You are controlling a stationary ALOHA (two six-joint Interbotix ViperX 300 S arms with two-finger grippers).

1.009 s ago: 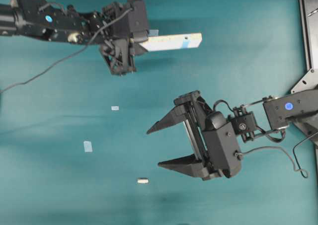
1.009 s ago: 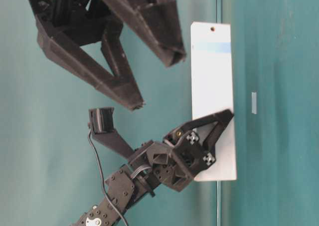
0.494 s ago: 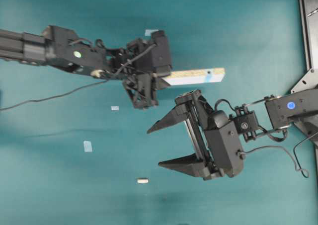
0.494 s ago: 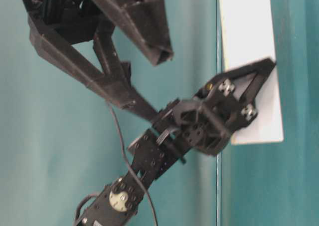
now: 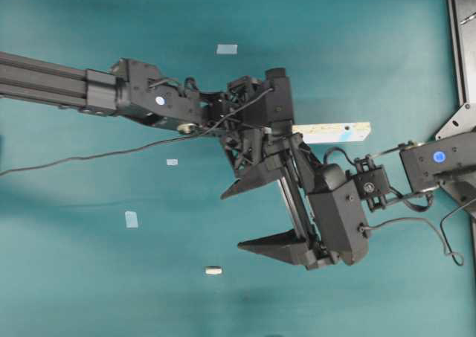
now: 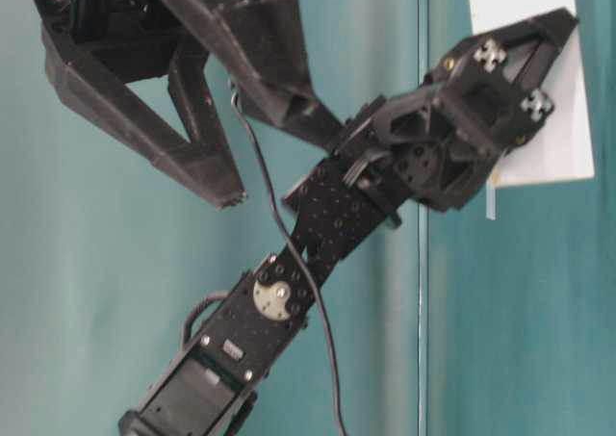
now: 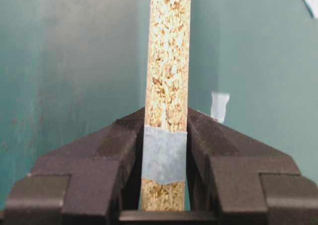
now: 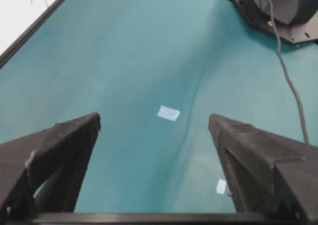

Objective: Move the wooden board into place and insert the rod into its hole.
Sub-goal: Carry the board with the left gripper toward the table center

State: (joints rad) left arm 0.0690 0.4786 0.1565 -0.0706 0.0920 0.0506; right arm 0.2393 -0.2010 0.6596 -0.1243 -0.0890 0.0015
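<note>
My left gripper (image 5: 291, 132) is shut on the wooden board (image 5: 335, 132), a long pale strip held on edge above the teal table. In the left wrist view the board's speckled edge (image 7: 166, 61) runs up from between the fingers (image 7: 124, 135), which clamp it at a band of light-blue tape. The table-level view shows the board's white face (image 6: 544, 162) behind that gripper. My right gripper (image 5: 230, 220) hangs open just below the board, with nothing between its fingers (image 8: 69, 135). The rod (image 5: 213, 271) lies on the table below and left of it.
Small light-blue tape squares lie on the cloth: one at the top (image 5: 227, 49), one at mid left (image 5: 172, 161) and one lower left (image 5: 132, 219). A black frame (image 5: 461, 39) runs along the right edge. The left arm's cable (image 5: 89, 158) trails to the left.
The left arm has carried the board right and down across the overhead view, until it sits just over the right gripper. The right gripper has barely moved and stays open.
</note>
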